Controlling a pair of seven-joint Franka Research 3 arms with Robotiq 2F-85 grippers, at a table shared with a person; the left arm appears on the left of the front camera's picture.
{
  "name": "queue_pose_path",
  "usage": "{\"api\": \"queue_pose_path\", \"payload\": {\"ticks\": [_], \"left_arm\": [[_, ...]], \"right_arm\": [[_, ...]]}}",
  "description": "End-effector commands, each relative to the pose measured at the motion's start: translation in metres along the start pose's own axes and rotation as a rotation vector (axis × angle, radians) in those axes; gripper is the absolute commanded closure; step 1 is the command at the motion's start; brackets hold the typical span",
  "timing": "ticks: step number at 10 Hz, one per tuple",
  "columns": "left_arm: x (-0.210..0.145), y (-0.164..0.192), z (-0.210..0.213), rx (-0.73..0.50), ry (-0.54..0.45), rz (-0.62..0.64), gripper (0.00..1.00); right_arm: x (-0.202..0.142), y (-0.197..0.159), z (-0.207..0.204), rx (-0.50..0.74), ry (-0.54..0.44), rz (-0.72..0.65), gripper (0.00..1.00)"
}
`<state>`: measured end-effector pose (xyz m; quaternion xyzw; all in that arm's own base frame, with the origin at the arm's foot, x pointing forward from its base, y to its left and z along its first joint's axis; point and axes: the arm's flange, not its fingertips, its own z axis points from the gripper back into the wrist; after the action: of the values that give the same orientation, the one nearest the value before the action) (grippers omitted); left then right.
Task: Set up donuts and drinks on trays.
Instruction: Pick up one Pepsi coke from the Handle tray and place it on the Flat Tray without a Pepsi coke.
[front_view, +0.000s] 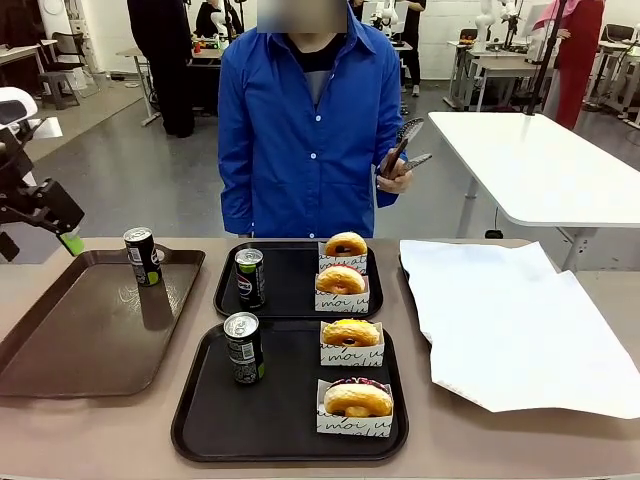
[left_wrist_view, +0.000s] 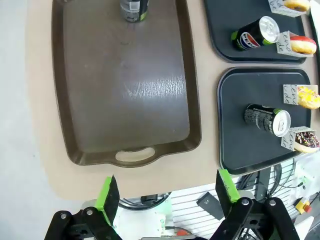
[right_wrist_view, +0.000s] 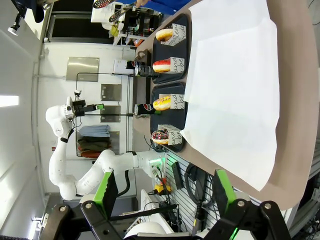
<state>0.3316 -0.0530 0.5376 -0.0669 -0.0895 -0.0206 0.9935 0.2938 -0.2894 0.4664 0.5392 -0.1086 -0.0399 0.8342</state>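
Two black trays lie mid-table. The far tray carries one soda can and two sleeved donuts. On the near tray stand a can and two more donuts. A third can stands on the brown tray. My left gripper hovers high at the left edge, open and holding nothing; its wrist view has it above the brown tray's handle end. My right gripper is open and holding nothing, off the table's end beyond the white paper.
A person in a blue shirt stands at the far side holding tongs in one hand. A large white paper sheet covers the table's right part. Bare tabletop runs along the near edge.
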Motion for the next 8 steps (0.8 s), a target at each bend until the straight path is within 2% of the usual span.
{"api": "queue_pose_path", "payload": {"ticks": [1, 2, 3, 5, 6, 7, 8], "left_arm": [[0.0, -0.008, 0.003, -0.009, -0.003, -0.006, 0.0], [0.0, 0.0, 0.0, 0.0, 0.0, 0.0, 0.0], [0.015, 0.016, 0.009, -0.323, -0.01, 0.017, 0.0], [0.024, 0.058, 0.01, -0.821, 0.018, 0.093, 0.0], [0.026, 0.081, 0.011, -1.109, 0.037, 0.13, 0.0], [0.026, 0.102, 0.01, -1.275, 0.065, 0.179, 0.0], [0.024, 0.119, 0.006, -1.356, 0.104, 0.221, 0.0]], "right_arm": [[0.0, 0.001, 0.0, 0.005, -0.006, 0.008, 0.0], [0.0, 0.001, 0.0, 0.005, -0.006, 0.008, 0.0], [0.0, 0.001, 0.0, 0.005, -0.006, 0.008, 0.0], [0.0, 0.001, 0.0, 0.005, -0.006, 0.008, 0.0], [0.0, 0.001, 0.0, 0.005, -0.006, 0.008, 0.0], [0.0, 0.001, 0.0, 0.005, -0.006, 0.008, 0.0], [0.0, 0.001, 0.0, 0.005, -0.006, 0.008, 0.0]]}}
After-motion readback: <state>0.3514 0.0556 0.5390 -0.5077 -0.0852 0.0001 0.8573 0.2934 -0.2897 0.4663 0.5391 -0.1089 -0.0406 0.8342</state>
